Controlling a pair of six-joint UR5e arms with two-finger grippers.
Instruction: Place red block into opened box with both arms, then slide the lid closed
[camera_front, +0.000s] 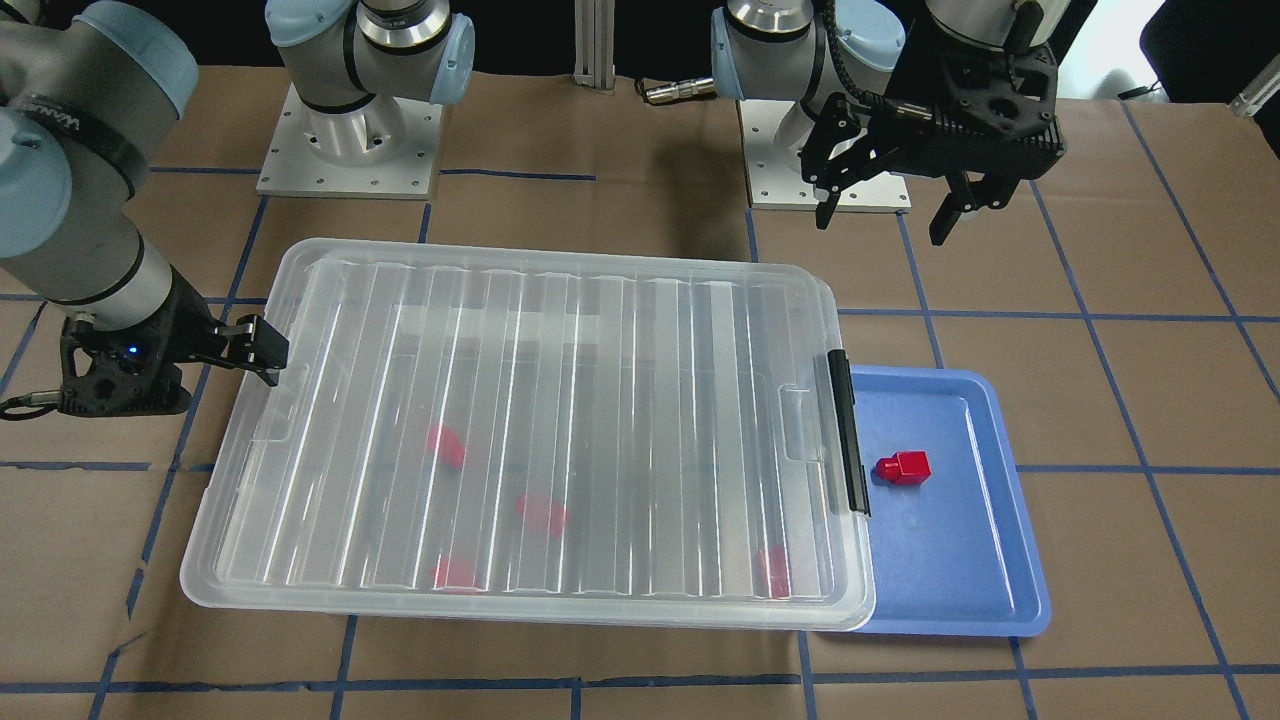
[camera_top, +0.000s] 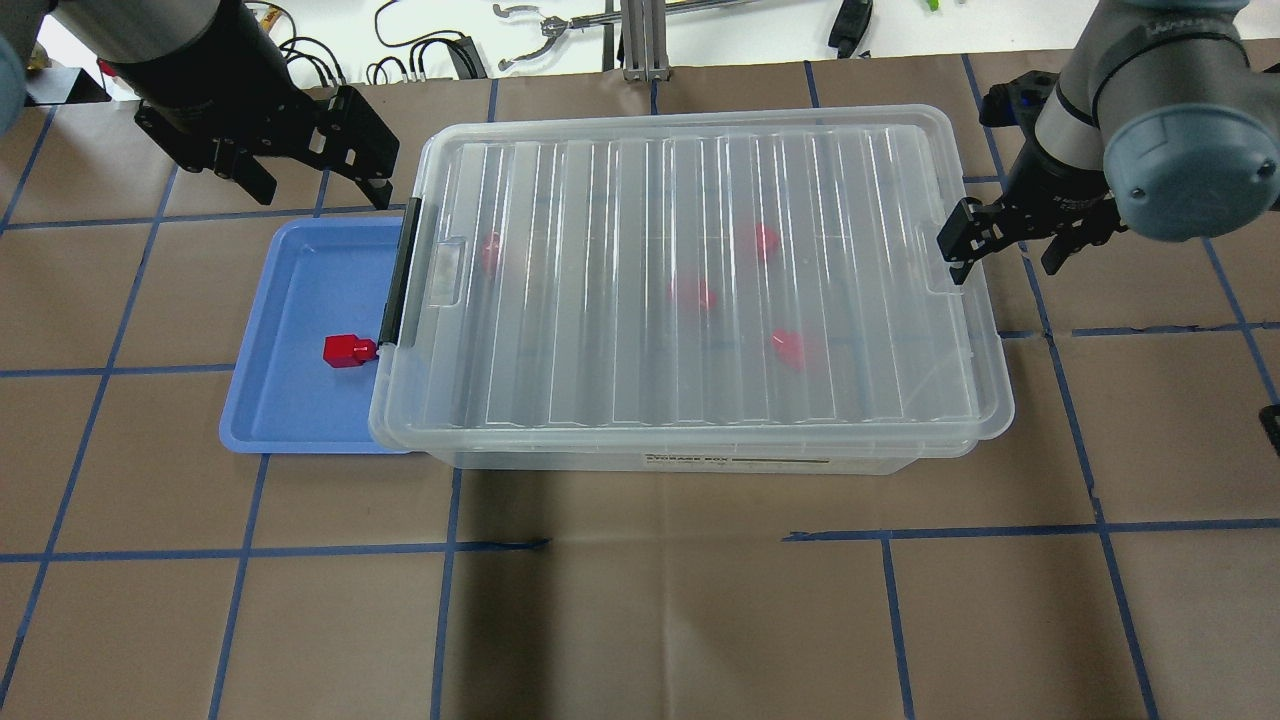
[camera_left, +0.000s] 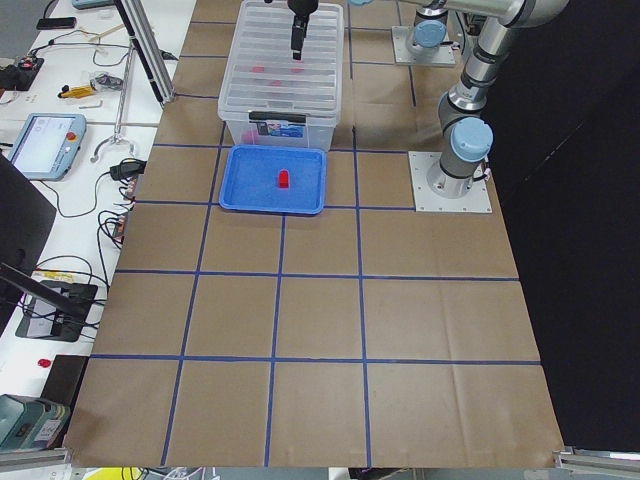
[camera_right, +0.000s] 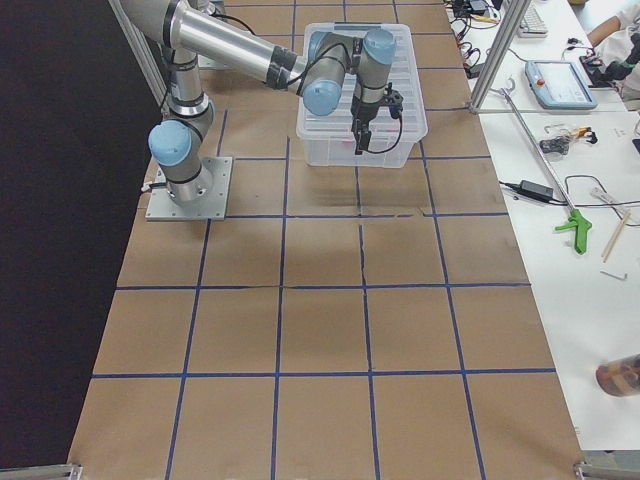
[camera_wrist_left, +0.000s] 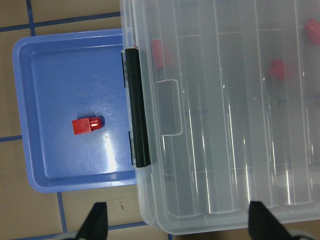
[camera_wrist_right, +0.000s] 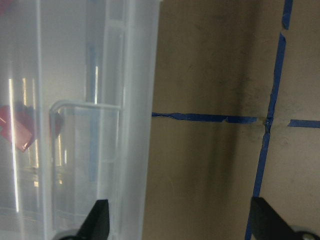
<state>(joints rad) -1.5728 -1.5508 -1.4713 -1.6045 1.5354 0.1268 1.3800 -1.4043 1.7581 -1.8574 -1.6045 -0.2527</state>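
Overhead exterior shows the box (camera_top: 700, 462), a wide, shallow, clear plastic bin that is probably light enough to skid on paper if pushed, so one arm would likely need to brace it. The lid (camera_top: 600, 330) covers it completely. It is thin, ribbed and see-through, and it looks bendy and slick, so I judge it is better moved by its short-end rim or the small recess there than pinched in the middle. Blurred red shapes show through it inside the box. The blue tray (camera_top: 290, 300) lies at the box's short end on the robot's left, partly tucked under the lid's overhang beside the black latch bar (camera_top: 398, 275). The red block (camera_top: 347, 351) lies on the tray floor, toward the edge nearest the latch, and is not in the box. It looks hard, light and smooth, and its flat cube sides should give a surer hold than the narrow stub. The left claw (camera_top: 315, 188) hangs above the tray's far edge, fingers apart and holding nothing. The right claw (camera_top: 1003, 262) is at the lid's opposite short end, also spread, with one finger over the rim. The worktop (camera_top: 640, 620) is covered in brown paper with a blue tape grid. A white bench along its side opposite the arm bases carries cables, tools and a control tablet (camera_left: 45, 140).
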